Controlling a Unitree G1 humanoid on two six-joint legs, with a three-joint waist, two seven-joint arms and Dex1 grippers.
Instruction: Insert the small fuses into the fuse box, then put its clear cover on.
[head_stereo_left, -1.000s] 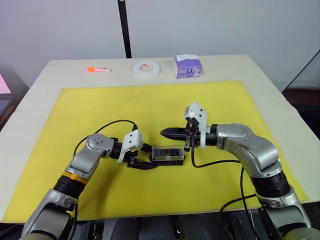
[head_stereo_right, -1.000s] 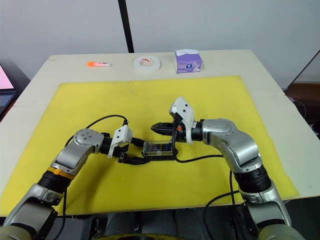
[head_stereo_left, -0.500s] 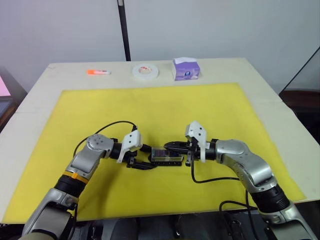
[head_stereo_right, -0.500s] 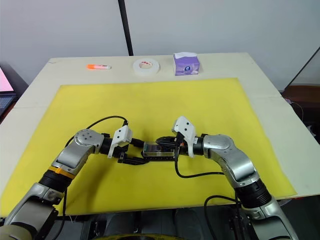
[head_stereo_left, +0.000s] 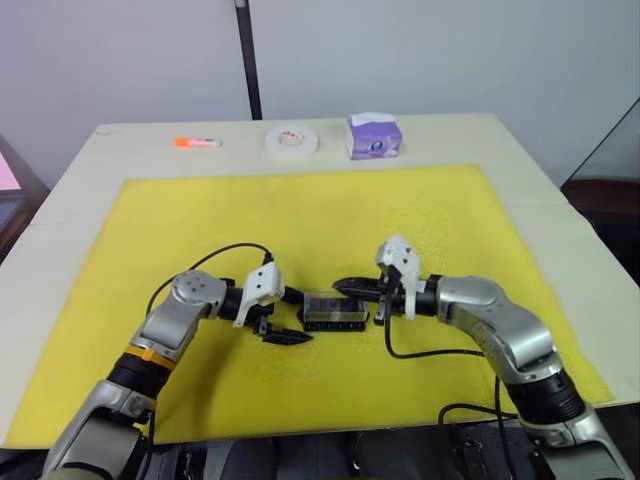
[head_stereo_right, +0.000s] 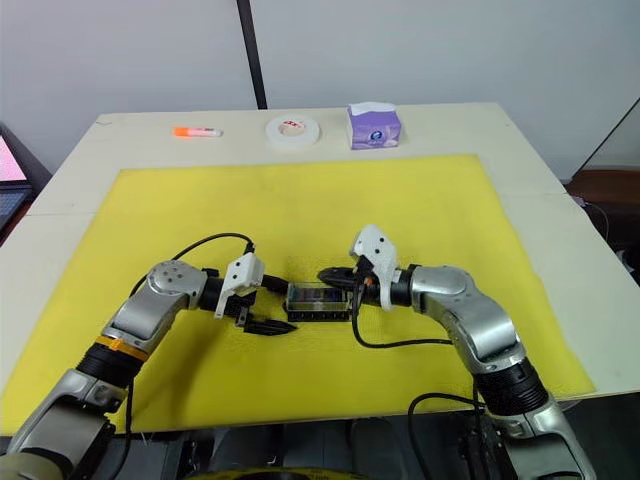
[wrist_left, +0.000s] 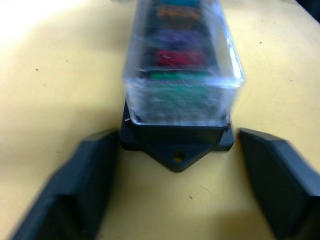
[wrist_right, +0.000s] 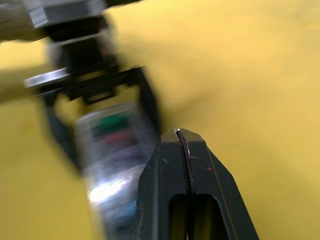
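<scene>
Fuses (wrist_left: 175, 55) in green, red and purple sat slotted inside the black fuse box (head_stereo_left: 336, 310) at the middle of the yellow mat (head_stereo_left: 200, 220), with the clear cover (wrist_left: 182, 65) already resting over them. The left gripper (wrist_left: 175, 200) was spread wide, one finger (wrist_left: 75, 195) on either side of the box's pointed end and neither touching it. The right gripper (wrist_right: 181, 145) had its two fingers pressed together, holding nothing, its tip hovering just above the far end of the cover.

Judging by the layout, the insertion step looked finished and the work had reached the closing stage, seating the lid. Whether the cover was fully snapped down could not be told; in the left wrist view it appeared to sit squarely on the base. The next move would likely call for a gentle downward press with the closed right tip along the cover's top while the left fingers steadied the box against sliding on the mat.

At the table's far edge lay an orange marker (head_stereo_left: 197, 142), a white tape roll (head_stereo_left: 292, 139) and a purple tissue pack (head_stereo_left: 375, 136), well apart from the work.
</scene>
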